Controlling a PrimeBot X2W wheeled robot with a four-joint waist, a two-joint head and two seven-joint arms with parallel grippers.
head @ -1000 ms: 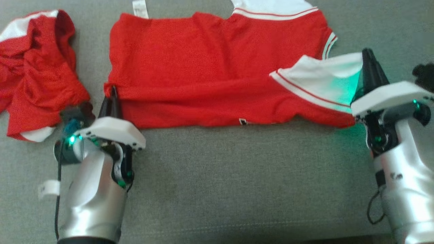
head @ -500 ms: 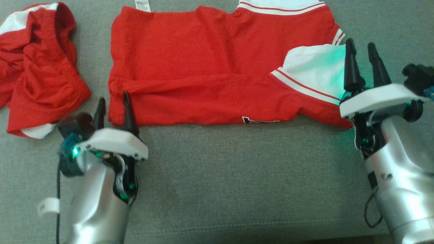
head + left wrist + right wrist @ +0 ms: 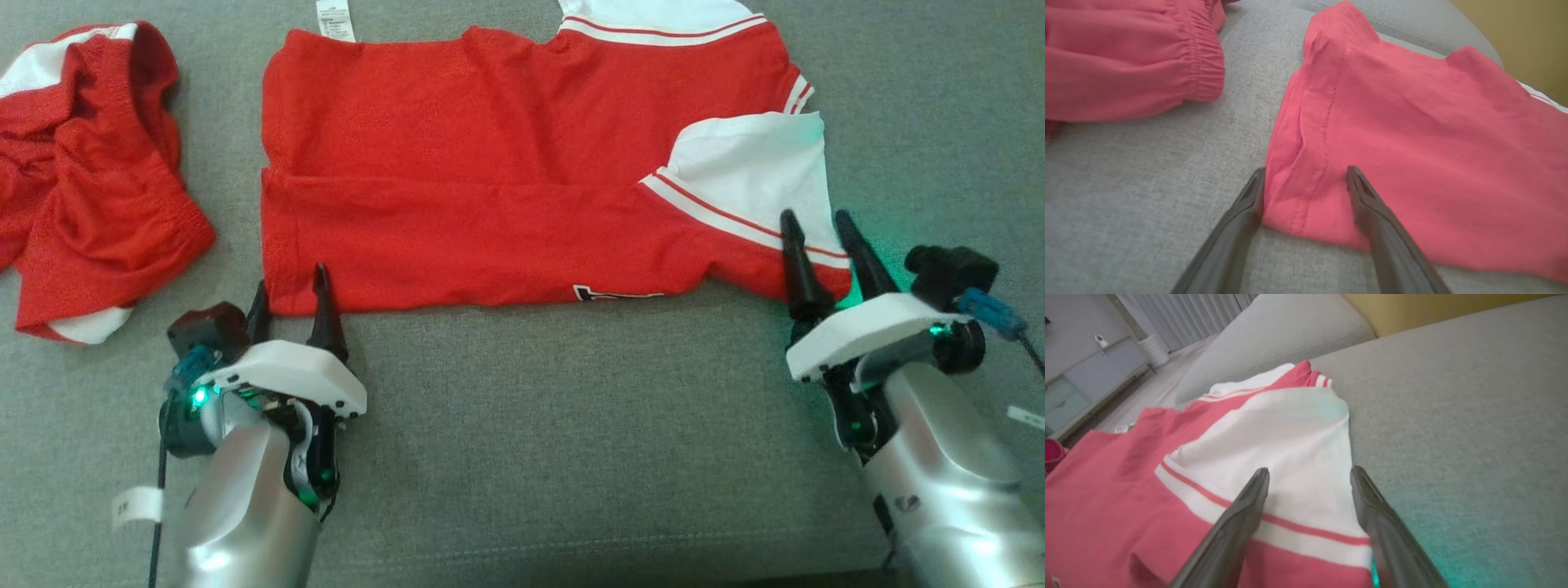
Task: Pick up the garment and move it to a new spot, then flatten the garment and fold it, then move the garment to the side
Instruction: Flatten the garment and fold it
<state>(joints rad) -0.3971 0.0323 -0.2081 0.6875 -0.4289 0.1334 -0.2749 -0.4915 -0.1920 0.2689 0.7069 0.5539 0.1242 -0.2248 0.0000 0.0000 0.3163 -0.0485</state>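
The red short-sleeved jersey shirt with white, red-striped shoulders and cuffs [image 3: 490,163] lies spread across the middle of the grey woven sofa cushion [image 3: 571,425], its length running left to right. Its near long edge is folded up over the body, and a white sleeve with red stripes [image 3: 751,171] lies folded onto the red cloth at the right end. A small white care label [image 3: 335,18] sticks out at the far left corner.

To the left, apart from the shirt with bare cushion between, sits a crumpled pair of red shorts with an elastic waistband and white patches [image 3: 90,188].

The left gripper [image 3: 291,278] has its two dark fingers spread, straddling the shirt's near left corner and holding nothing. The right gripper [image 3: 815,215] is likewise spread and empty, its fingers over the striped edge of the folded sleeve at the near right corner. Whether the tips touch the cloth cannot be told.
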